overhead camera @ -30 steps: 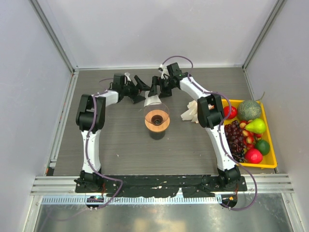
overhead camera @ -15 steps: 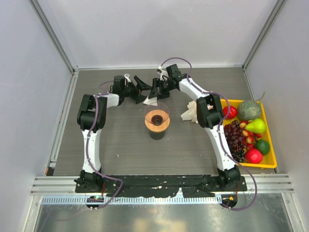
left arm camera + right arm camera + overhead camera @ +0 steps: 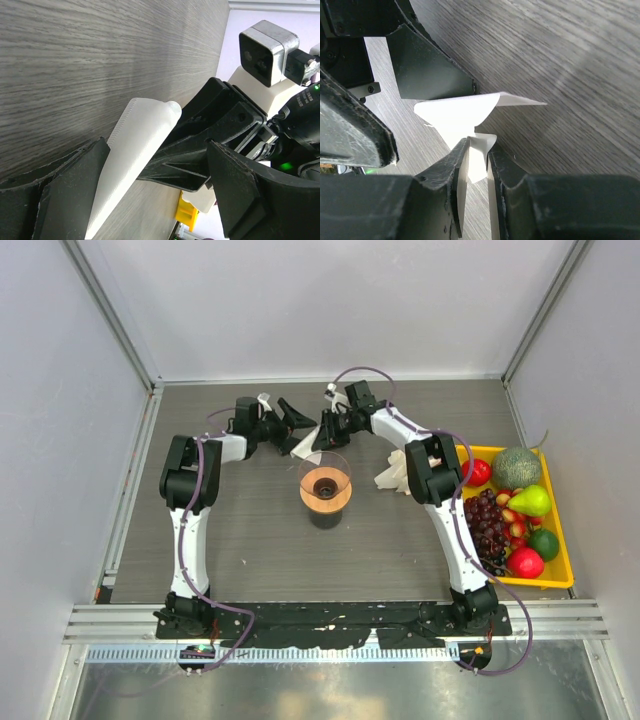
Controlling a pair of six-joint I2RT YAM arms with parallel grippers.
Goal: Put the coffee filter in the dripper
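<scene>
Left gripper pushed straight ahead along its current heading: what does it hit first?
The coffee filter between the left gripper's open jaws, then the right gripper pinching it just behind; exact depth unclear.

Setting: laboratory robot cell.
Enclosure: pale wall panels (image 3: 330, 300) on three sides of grey counter (image 3: 260, 540).
Mounting: left arm (image 3: 188, 530) and right arm (image 3: 455, 530) bolted to aluminium rail (image 3: 110, 622), cables exposed.
Instrumentation: wrist camera (image 3: 265, 47).

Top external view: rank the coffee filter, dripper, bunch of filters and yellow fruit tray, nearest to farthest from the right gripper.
1. coffee filter: pinched by the right gripper, between the two arms.
2. dripper: just below it in the view, toward the arm bases.
3. bunch of filters: to the right, beside the right arm.
4. yellow fruit tray: far right of the table.
</scene>
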